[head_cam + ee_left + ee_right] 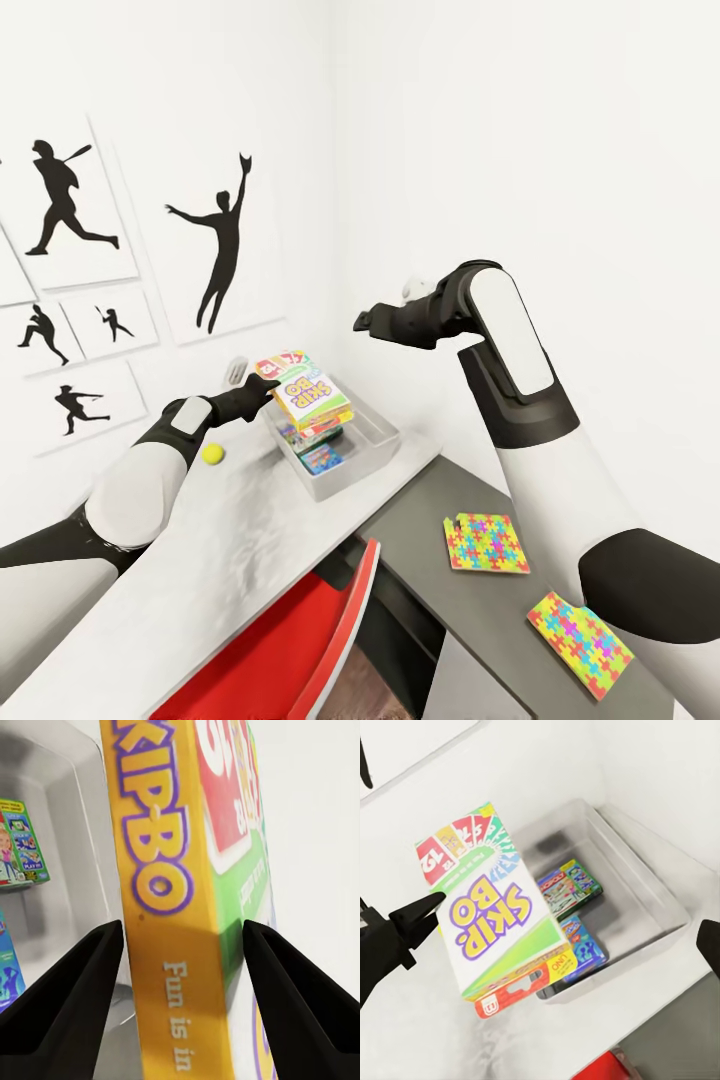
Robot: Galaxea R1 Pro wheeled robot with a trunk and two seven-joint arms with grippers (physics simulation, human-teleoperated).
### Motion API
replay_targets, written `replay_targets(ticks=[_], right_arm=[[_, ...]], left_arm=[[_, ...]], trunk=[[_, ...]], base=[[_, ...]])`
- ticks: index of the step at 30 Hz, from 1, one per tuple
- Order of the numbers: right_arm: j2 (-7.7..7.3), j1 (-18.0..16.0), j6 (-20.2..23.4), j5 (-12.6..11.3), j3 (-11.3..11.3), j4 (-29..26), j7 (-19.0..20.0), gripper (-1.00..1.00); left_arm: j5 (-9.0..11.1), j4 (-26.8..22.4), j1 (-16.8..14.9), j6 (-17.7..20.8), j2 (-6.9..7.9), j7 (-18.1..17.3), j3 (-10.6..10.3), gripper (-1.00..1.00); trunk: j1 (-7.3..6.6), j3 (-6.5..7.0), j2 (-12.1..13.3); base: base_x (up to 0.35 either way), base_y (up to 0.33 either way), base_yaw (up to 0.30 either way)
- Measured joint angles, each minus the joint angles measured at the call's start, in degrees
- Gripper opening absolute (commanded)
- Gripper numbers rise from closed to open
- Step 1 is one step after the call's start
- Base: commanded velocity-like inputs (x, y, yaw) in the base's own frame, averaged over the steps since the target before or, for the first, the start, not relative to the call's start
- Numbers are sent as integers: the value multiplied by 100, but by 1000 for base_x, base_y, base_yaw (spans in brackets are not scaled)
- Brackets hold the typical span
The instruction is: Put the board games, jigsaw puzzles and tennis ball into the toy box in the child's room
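The left pincer (258,392) grips a "SKIP-BO" game (312,392) by its orange edge, which also reads "Fun is in", holding it over the toy box (372,447) on the worktop (230,540). Two games lie inside. The ball (212,454) sits beside the box. The right pincer (362,322) hangs spread apart above. Two puzzles (487,543) rest on the darker top.
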Motion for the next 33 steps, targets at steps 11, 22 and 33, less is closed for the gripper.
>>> replay_targets(ticks=[11,22,33], right_arm=[[0,0,0,1,0,4,0,100],[0,0,0,-4,0,-4,0,100],[0,0,0,-7,0,-5,0,100]], left_arm=[[-9,0,0,-20,-8,16,0,-100],[-11,0,0,-17,-7,27,13,-100],[-10,-13,0,0,-11,89,25,-100]], trunk=[[0,-104,0],[0,-209,0],[0,-314,-1]], base=[[0,0,0],[0,0,0],[0,0,0]])
